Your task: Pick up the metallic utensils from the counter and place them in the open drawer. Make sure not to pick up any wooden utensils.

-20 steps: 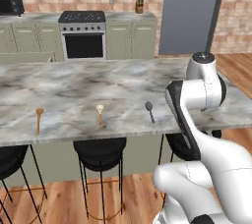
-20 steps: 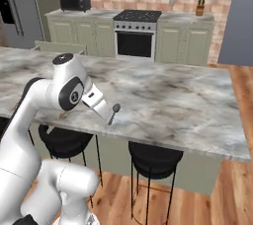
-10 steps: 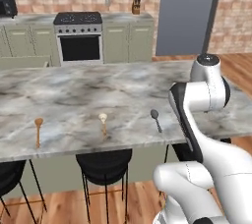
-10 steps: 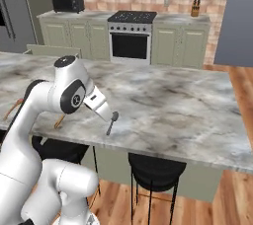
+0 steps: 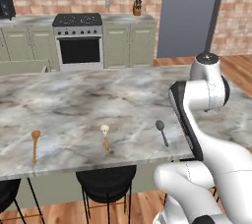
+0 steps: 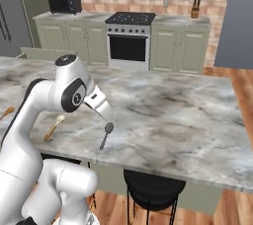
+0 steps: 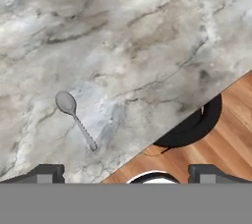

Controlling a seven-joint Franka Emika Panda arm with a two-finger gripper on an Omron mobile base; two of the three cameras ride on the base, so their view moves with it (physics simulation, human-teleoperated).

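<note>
The gripper (image 7: 125,171) is being held above the near edge of the marbled counter (image 5: 98,105), fingers (image 7: 47,173) spread wide apart with nothing between them, and the dark grey spoon (image 7: 75,118) is being seen flat on the stone just ahead of the left fingertip, not touched. In the left base view the grey spoon (image 5: 161,131) is lying near the counter's front edge, just left of the arm, with the pale-headed spoon with tan handle (image 5: 105,137) to its left and the orange-brown wooden spoon (image 5: 35,144) farther left, all well apart. A black stool (image 5: 106,182) is being seen under the counter edge, and a stove (image 5: 78,41) is standing at the far wall.
</note>
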